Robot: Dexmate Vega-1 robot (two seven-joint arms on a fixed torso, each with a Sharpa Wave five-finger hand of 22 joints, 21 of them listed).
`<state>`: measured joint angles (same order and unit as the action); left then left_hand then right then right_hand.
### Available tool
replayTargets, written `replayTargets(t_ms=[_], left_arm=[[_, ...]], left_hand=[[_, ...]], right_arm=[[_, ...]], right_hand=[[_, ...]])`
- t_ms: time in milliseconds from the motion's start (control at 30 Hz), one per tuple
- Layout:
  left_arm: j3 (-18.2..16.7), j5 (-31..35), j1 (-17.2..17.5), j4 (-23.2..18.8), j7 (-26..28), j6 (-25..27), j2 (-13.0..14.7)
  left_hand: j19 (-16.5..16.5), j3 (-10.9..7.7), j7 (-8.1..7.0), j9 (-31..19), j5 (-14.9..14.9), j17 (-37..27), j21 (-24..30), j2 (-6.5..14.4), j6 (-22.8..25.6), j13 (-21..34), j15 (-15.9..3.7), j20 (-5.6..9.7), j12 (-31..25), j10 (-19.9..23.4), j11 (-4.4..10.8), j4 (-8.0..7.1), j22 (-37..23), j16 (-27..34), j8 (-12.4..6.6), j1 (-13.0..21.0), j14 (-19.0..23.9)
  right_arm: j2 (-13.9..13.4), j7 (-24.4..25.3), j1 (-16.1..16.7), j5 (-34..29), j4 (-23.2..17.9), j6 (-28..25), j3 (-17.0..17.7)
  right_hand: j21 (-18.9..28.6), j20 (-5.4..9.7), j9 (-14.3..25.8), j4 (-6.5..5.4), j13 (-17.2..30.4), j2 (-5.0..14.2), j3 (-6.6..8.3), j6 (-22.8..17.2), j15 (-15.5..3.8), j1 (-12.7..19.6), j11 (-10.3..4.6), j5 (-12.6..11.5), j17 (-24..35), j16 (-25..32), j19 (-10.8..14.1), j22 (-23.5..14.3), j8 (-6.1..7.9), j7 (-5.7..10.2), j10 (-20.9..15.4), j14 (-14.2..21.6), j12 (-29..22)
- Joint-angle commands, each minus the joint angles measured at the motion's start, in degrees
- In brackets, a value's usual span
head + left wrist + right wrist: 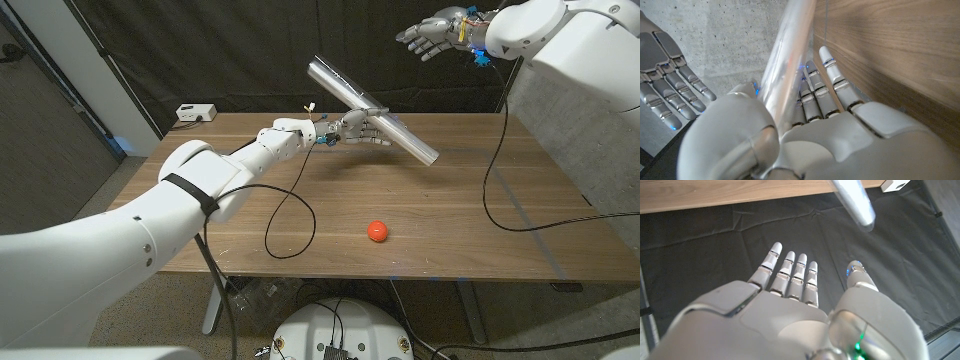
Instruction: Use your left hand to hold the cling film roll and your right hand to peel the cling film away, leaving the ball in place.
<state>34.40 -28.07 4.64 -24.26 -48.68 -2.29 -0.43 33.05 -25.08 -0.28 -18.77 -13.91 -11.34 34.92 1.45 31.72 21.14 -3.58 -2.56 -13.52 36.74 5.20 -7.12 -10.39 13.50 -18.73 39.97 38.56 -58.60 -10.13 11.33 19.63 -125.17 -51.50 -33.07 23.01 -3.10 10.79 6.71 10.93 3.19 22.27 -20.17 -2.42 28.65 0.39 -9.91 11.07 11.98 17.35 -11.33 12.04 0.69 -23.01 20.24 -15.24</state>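
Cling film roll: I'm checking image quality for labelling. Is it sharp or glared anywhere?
Head view: the cling film roll is sharp, with bright sheen along its length, held by the left hand. Left wrist view: the roll is close, soft and washed out. Right wrist view: its end is blurred, above the open right hand.

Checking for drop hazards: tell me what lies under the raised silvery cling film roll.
Under the silvery cling film roll, gripped by the left hand, lies bare wooden table with the roll's shadow. The small orange ball sits nearer the front edge, not beneath. Nothing there looks covered.
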Motion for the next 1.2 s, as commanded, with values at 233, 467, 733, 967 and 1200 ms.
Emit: replayTargets(t_ms=[233,467,733,967,1200], left_arm=[[2.0,0.0,0.4,0.0,4.0,2.2,-1.9],[2.2,0.0,0.7,0.0,7.7,4.2,-2.9],[2.7,-0.1,0.8,0.0,9.4,5.0,-4.0],[2.6,-0.3,1.0,0.0,10.1,5.2,-4.3],[2.3,-0.5,0.9,0.0,9.8,5.2,-4.1]], left_hand=[[0.6,-1.19,0.18,-0.2,-0.3,-0.1,-0.1,3.2,-0.3,0.3,-4.10,-0.19,0.2,-0.2,-0.18,-0.66,-0.2,-0.3,0.16,-2.8,-0.3],[0.7,-1.12,0.29,-0.2,-0.2,-0.1,-0.2,3.1,-0.4,0.4,-4.05,-0.20,0.2,-0.1,-0.14,-0.65,-0.2,-0.3,0.16,-2.9,-0.3],[0.8,-1.04,0.28,-0.3,-0.2,-0.1,-0.2,2.9,-0.5,0.4,-4.11,-0.16,0.2,-0.1,0.06,-0.64,-0.2,-0.4,0.20,-2.9,-0.3],[0.8,-0.95,0.34,-0.3,-0.2,-0.1,-0.3,2.8,-0.6,0.4,-3.98,-0.16,0.3,-0.2,-0.02,-0.66,-0.2,-0.4,0.23,-3.0,-0.4],[0.8,-0.87,0.28,-0.4,-0.2,-0.1,-0.4,2.7,-0.6,0.5,-4.04,-0.17,0.3,-0.2,-0.02,-0.67,-0.2,-0.5,0.23,-3.1,-0.4]], right_arm=[[6.7,-12.0,-10.1,-6.4,7.2,1.0,-9.2],[9.0,-15.1,-13.1,-9.8,9.1,0.8,-12.9],[13.0,-16.0,-14.7,-14.9,12.3,1.6,-17.7],[17.4,-14.4,-15.6,-20.1,16.4,0.8,-21.7],[21.1,-13.0,-16.2,-24.3,19.9,0.3,-25.0]], right_hand=[[-0.6,-1.75,0.2,-0.35,0.3,-1.39,-1.82,-1.0,-0.75,-2.0,0.26,-0.2,0.2,0.8,-0.5,-0.3,-0.03,-0.26,-1.9,2.7,-0.6],[-0.2,-0.54,0.3,-0.36,0.4,-2.57,-2.80,-1.4,-0.03,-2.7,0.54,-0.4,0.2,0.4,0.5,-0.4,0.02,-0.43,-2.1,2.2,-0.5],[0.0,-0.56,0.3,-0.18,0.5,-3.30,-3.31,-2.6,-0.25,-2.9,0.25,-0.8,0.1,0.5,0.9,-0.6,0.38,-0.27,-3.4,3.0,-0.9],[0.4,-0.87,0.3,0.14,0.5,-3.69,-3.47,-3.4,-0.48,-2.6,0.02,-1.1,0.0,0.6,1.6,-0.7,0.55,-0.26,-4.3,4.0,-1.2],[0.7,-0.98,0.3,0.70,0.5,-3.74,-3.27,-4.2,-0.63,-1.6,-0.04,-1.4,-0.1,0.7,2.3,-0.8,0.73,-0.13,-5.1,4.9,-1.4]])
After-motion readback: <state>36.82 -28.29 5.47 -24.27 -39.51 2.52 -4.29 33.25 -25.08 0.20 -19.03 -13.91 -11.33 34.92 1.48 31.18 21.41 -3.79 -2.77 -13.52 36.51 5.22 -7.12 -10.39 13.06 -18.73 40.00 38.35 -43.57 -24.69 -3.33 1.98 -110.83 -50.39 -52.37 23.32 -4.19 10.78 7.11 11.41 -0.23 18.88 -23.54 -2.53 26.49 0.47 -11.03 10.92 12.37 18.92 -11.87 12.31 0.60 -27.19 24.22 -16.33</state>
